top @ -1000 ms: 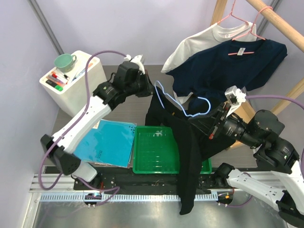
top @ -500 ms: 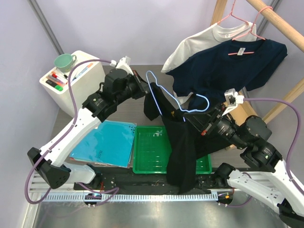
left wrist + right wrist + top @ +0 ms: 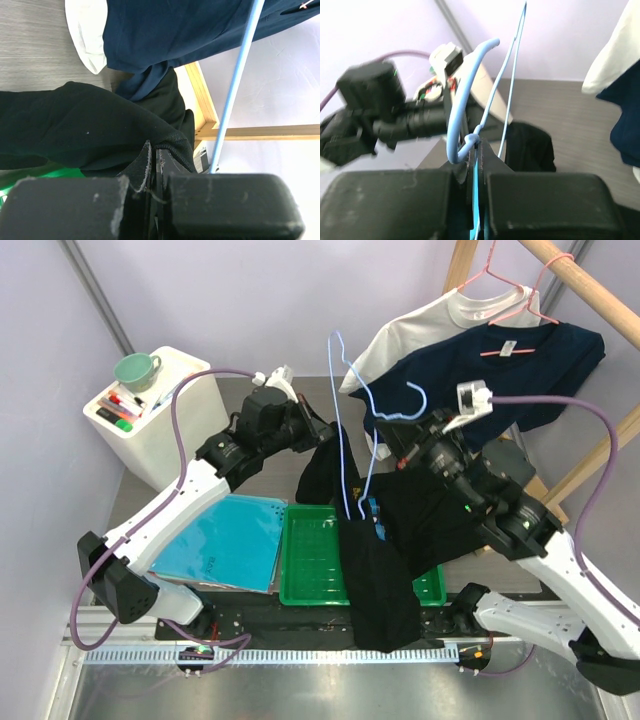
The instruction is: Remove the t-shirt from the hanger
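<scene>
T-shirt (image 3: 378, 575) hangs lengthwise downward; hanger (image 3: 340, 420) stands near-upright.

Mid-frame, the t-shirt (image 3: 385, 540) hangs over the tray (image 3: 310, 562), hanger (image 3: 462, 80) above; folder (image 3: 225, 540) left of the tray; cup (image 3: 135, 370) on stand (image 3: 185, 410), upper left.

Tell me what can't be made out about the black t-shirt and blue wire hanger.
- Top view: the lower part of the light-blue wire hanger is buried in the black cotton t-shirt; how much is threaded is hidden.
- Right wrist view: the hanger's bottom is cut off behind the shut jaws; the left arm is blurred.
- Top view: pens on the white stand are too small to identify.
</scene>
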Action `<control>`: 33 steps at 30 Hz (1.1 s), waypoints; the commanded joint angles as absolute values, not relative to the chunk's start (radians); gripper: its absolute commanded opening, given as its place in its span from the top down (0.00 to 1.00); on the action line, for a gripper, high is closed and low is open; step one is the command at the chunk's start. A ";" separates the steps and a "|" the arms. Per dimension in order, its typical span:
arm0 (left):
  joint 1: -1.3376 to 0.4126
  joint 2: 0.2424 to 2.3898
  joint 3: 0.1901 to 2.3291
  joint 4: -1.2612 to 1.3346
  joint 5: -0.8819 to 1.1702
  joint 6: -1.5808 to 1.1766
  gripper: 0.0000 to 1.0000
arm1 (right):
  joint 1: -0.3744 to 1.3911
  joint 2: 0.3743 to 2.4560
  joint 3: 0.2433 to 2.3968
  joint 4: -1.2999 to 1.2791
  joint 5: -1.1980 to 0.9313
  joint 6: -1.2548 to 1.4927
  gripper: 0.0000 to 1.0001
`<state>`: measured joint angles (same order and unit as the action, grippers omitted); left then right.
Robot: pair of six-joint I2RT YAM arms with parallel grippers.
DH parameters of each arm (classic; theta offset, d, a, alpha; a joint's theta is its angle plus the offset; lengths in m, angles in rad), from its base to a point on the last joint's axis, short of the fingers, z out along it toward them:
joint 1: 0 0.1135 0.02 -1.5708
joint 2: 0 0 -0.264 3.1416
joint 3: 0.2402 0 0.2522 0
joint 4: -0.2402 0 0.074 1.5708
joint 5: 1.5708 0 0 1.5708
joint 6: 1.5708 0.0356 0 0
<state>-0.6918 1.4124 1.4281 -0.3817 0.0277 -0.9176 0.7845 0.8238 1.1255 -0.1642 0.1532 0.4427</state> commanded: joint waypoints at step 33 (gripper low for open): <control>-0.654 1.525 2.440 -0.359 0.143 -0.683 1.00 | 0.792 0.960 1.635 -0.505 0.709 0.267 0.99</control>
